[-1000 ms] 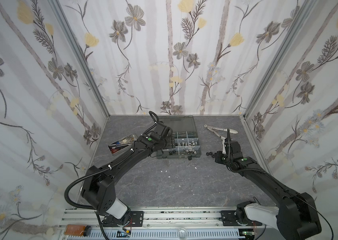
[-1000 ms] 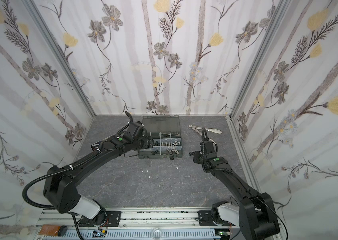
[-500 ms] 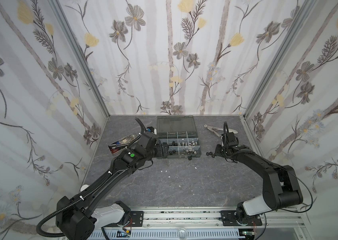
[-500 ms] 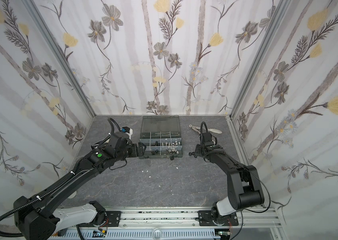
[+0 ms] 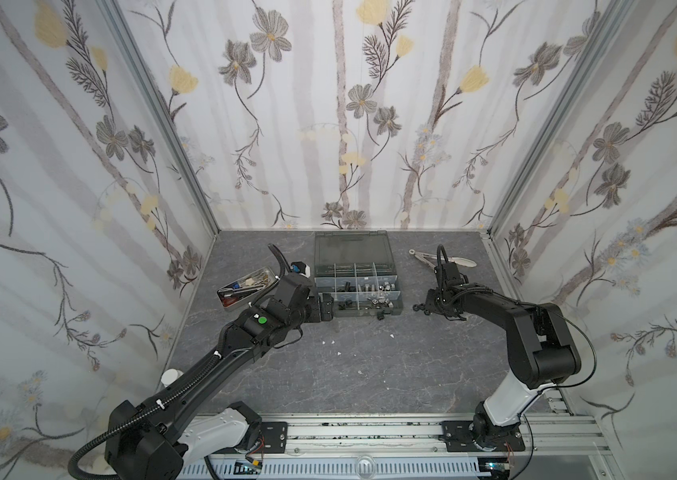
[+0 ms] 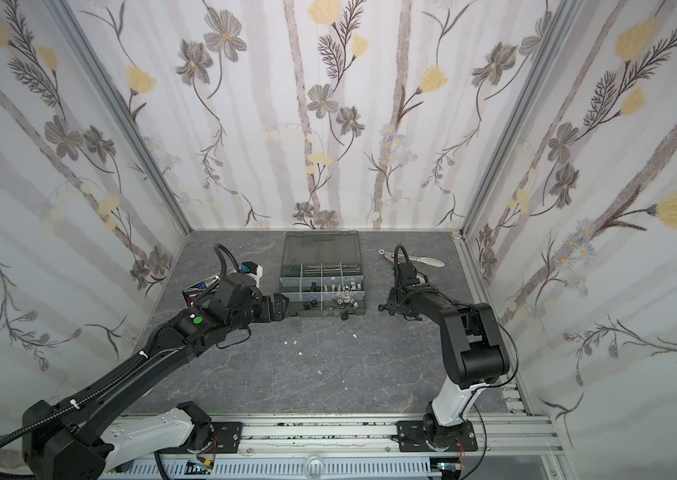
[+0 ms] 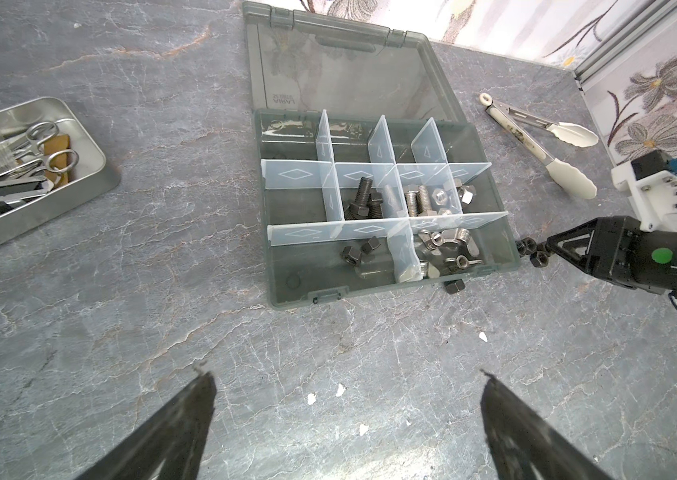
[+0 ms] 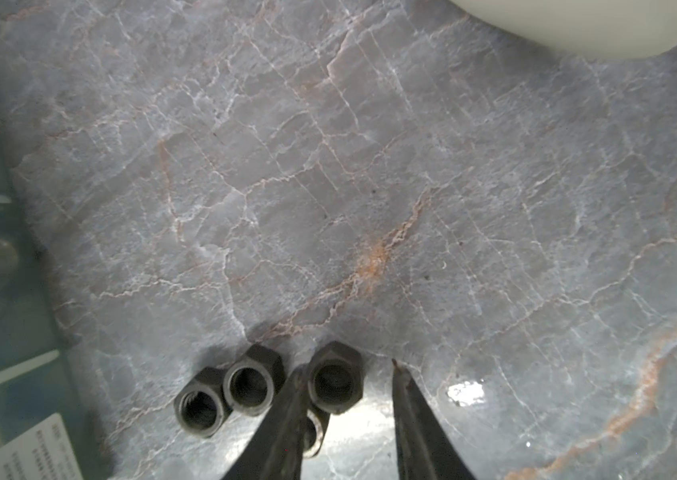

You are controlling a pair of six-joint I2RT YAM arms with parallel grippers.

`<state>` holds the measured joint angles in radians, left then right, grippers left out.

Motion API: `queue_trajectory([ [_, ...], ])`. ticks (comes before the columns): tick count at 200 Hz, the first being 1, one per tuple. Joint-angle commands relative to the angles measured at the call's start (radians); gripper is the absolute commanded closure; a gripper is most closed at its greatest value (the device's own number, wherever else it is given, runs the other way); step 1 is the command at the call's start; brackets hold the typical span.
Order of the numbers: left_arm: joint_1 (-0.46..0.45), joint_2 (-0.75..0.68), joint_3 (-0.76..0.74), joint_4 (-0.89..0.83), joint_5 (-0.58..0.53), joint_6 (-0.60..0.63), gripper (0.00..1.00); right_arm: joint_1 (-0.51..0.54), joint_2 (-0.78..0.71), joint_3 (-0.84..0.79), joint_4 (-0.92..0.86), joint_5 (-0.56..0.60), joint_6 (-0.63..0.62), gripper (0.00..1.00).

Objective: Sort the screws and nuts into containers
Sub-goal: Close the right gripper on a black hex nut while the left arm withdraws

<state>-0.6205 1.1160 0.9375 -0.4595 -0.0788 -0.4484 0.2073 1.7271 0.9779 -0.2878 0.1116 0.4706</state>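
On the counter (image 5: pixel 370 374), the organizer box (image 7: pixel 293 199) is set open at the middle of the back edge. Screws (image 7: pixel 416 199) and nuts are already held in several of its containers (image 7: pixel 299 232). The left gripper (image 7: pixel 345 376) is held near the box corner that faces the counter's front-left, jaws spread wide and nothing between them. If it is brought in low, the box could be shoved.

The right gripper (image 8: pixel 345 368) is placed just beside the box, toward the right edge. Its jaws are apart around one black nut (image 8: pixel 334 382), which is touched by one finger only and not clamped. Two neighbouring nuts (image 8: pixel 226 395) are pressed against the outside of that finger, and what may be a fourth is partly hidden behind it.

If the jaws are closed off-centre, the nut could be rolled or squeezed out. The neighbours could be scattered or dragged along and dropped into the wrong container.
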Motion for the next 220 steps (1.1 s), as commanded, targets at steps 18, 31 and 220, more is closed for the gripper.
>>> queue_trajectory([
  [18, 0.002, -0.008, -0.005, 0.035, -0.018, 0.014, 0.0, 0.0, 0.033, 0.023, 0.016, 0.021, 0.022, 0.64],
  [31, 0.005, -0.004, -0.005, 0.035, -0.014, 0.018, 0.0, -0.001, 0.039, 0.022, 0.017, 0.018, 0.023, 0.64],
  [220, 0.03, -0.008, -0.017, 0.041, 0.011, 0.008, 0.0, 0.05, -0.069, 0.03, -0.033, 0.025, 0.018, 0.85],
])
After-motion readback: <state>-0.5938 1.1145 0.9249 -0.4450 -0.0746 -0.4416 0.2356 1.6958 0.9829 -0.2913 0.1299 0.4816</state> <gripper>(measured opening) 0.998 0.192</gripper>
